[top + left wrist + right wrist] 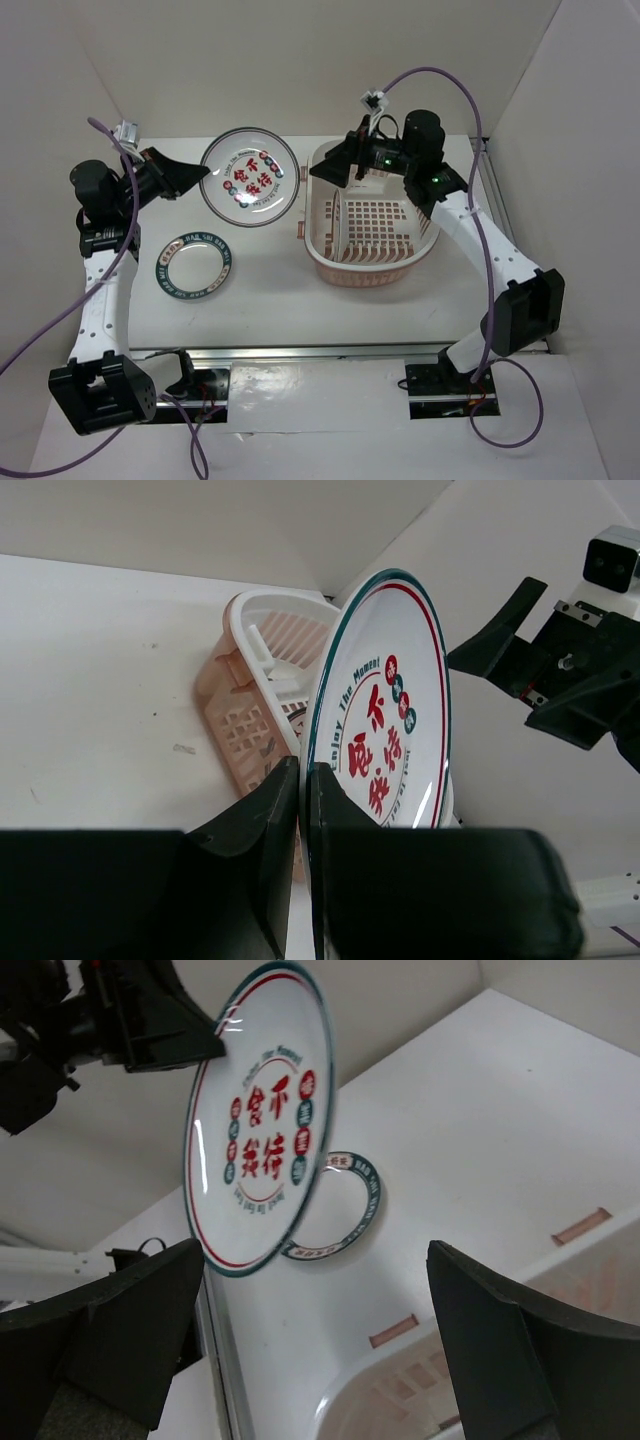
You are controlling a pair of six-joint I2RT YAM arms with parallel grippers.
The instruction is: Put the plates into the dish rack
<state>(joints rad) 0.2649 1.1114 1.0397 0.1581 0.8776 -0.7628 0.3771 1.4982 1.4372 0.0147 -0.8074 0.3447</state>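
Observation:
My left gripper is shut on the rim of the white plate with red characters and holds it tilted in the air, left of the pale pink dish rack. In the left wrist view the fingers pinch the plate's edge, with the rack behind. My right gripper is open and empty over the rack's far left rim; its view shows the held plate and the rack. The teal-rimmed plate lies flat on the table. The orange-patterned plate is not clearly seen.
White walls close in the table at the back and both sides. A thin white upright shape stands in the left part of the rack. A metal rail runs along the table's near edge. Purple cables hang from both arms.

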